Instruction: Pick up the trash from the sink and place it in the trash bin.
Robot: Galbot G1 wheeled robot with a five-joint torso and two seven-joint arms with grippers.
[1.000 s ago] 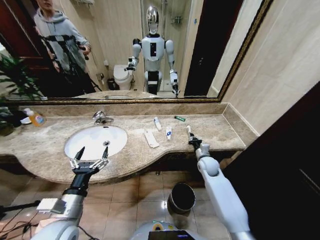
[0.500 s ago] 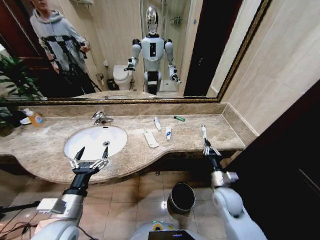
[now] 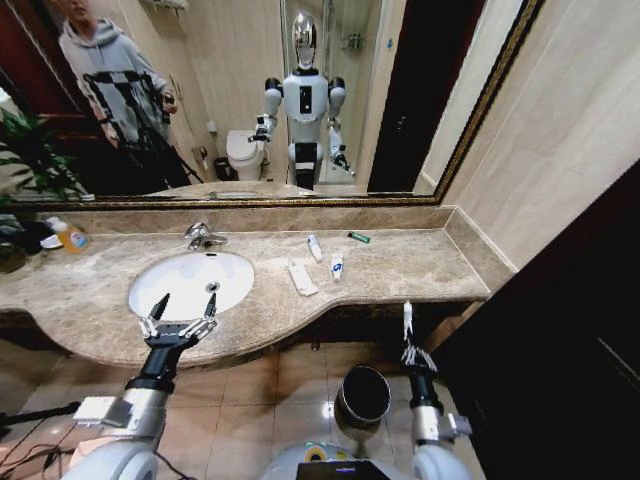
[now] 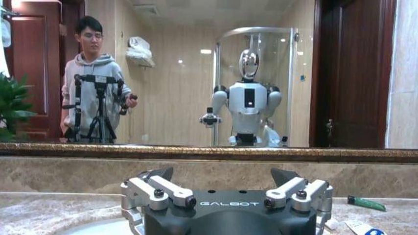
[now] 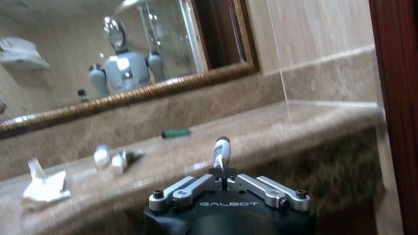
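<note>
My right gripper (image 3: 409,350) was held in front of the counter's near edge, a little above its top, just right of the trash bin (image 3: 363,394) on the floor, its fingers pinched on a small white tube (image 3: 407,320) that pointed forward from their tips (the markings on it were too blurred to read). My left gripper (image 3: 178,321) hovered with its fingers spread wide over the near rim of the sink (image 3: 160,272). On the counter to the sink's right lay a flat white packet (image 3: 302,278), two more white tubes (image 3: 337,266) beside it, and farther back a dark green stick (image 3: 359,237).
</note>
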